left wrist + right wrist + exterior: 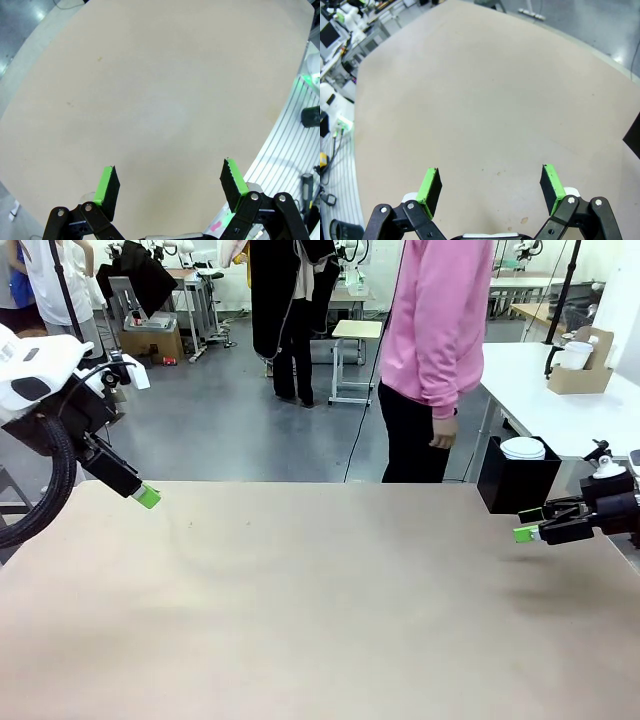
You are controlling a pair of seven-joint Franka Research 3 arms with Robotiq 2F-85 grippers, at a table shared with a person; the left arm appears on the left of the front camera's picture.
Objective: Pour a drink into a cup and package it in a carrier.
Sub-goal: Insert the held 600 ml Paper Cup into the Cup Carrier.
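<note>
Right now, table: the wide beige table top (320, 600) lies bare between the 2 arms, with only faint specks on it.
Left gripper: the black left gripper with green pads (169, 187) hangs above the table's left edge, jaws spread wide and holding nothing; from the front it shows at the end of the white arm (146, 495).
Right gripper: the black right gripper with green pads (490, 187) sits low over the table's right edge, fingers apart and empty; from the front it points toward the table's middle (528, 526).
Carrier: the small brown cardboard drink carrier with an upright handle tab (583, 365) stands on the white side table (530, 400) far to the right, well apart from both grippers.
Cup: a white paper cup (576, 354) sits in that carrier.
Black box: a black box (517, 480) stands on the table's far right corner, with a white round lid (522, 448) on top.
Person: someone in a pink hooded top (440, 315) and black trousers stands at the far side, one hand (443, 430) hanging loosely curled, holding nothing.
</note>
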